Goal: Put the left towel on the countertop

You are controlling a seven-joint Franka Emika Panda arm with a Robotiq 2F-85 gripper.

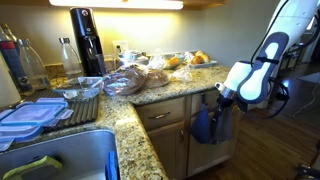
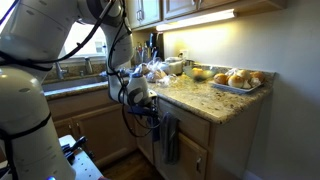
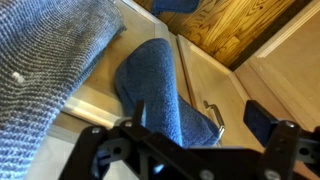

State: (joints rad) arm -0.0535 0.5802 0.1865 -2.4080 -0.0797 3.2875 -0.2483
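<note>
The left towel (image 3: 160,85), saturated blue, hangs over the front of a light wooden cabinet door. It also shows in an exterior view (image 1: 203,127), below the countertop edge. A duller grey-blue knit towel (image 3: 50,60) hangs beside it and looks dark in an exterior view (image 2: 168,140). My gripper (image 3: 200,116) is open, with the blue towel's lower edge and a metal cabinet handle (image 3: 212,115) between its fingers. The gripper shows in both exterior views (image 1: 222,100) (image 2: 145,108), at the cabinet front just under the speckled granite countertop (image 1: 150,100) (image 2: 195,97).
On the counter are bagged bread (image 1: 135,78), a black soda maker (image 1: 88,42), bottles (image 1: 25,62), stacked plastic containers (image 1: 30,115) and a tray of pastries (image 2: 235,80). A sink (image 1: 60,155) lies at the near corner. The floor is wood (image 3: 235,30).
</note>
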